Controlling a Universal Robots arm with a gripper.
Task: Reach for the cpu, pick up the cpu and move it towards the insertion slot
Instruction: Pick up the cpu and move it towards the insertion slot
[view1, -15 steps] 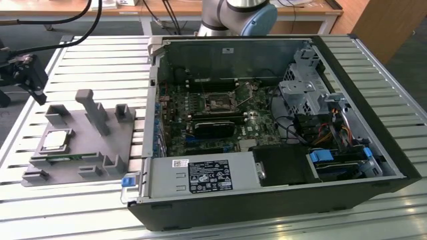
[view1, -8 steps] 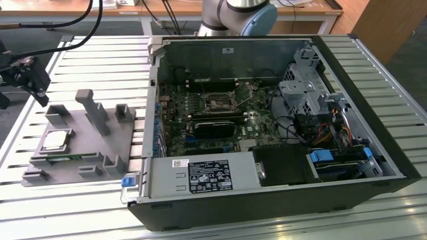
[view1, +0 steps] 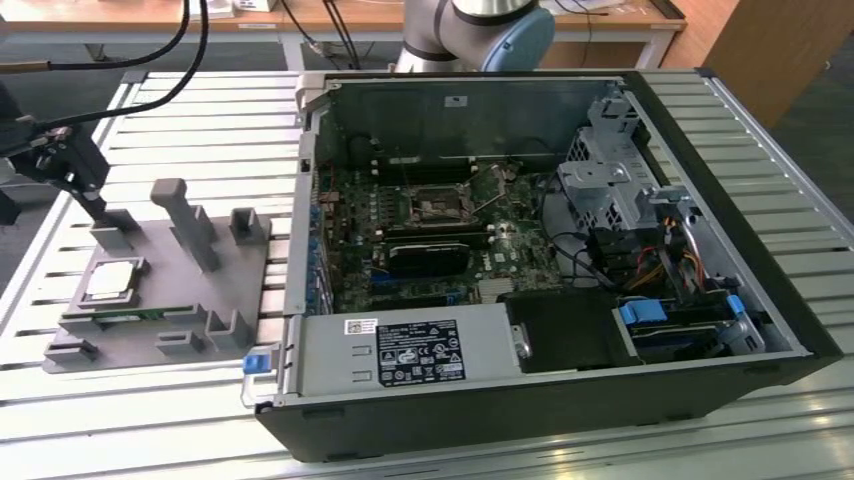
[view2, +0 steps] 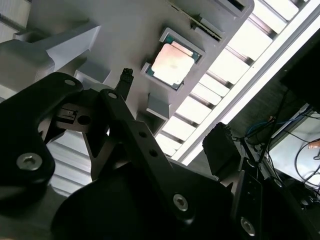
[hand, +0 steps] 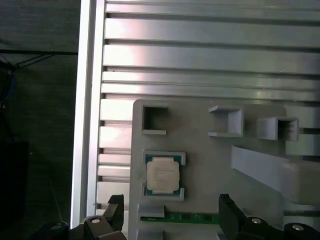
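The big metal table (view1: 174, 120) carries everything. It is made of long shiny strips with grooves between them. The black computer case (view1: 534, 420) lies on its side toward the table's edge on the exterior view's right. Its open side faces up, most likely so the arm can reach in from above. Near the table's edge on the exterior view's left sits a flat grey plastic holder (view1: 187, 290) with blocks and little walls sticking up. The black gripper (hand: 171, 207) hangs over the holder, by its far corner. Its two fingers are spread wide and hold nothing. I think the gap is wide so they can fit around the chip. The insertion slot (view1: 437, 207) is a dark square with a silvery frame, in the middle of the board (view1: 497, 262) inside the case. The cpu (hand: 163, 175) is a small flat square with a shiny silver top and a green rim. It rests in a square pocket close to the holder's outer edge, and the corner walls seem made to stop it sliding. A thin green memory stick (hand: 192, 218) lies just beside it.
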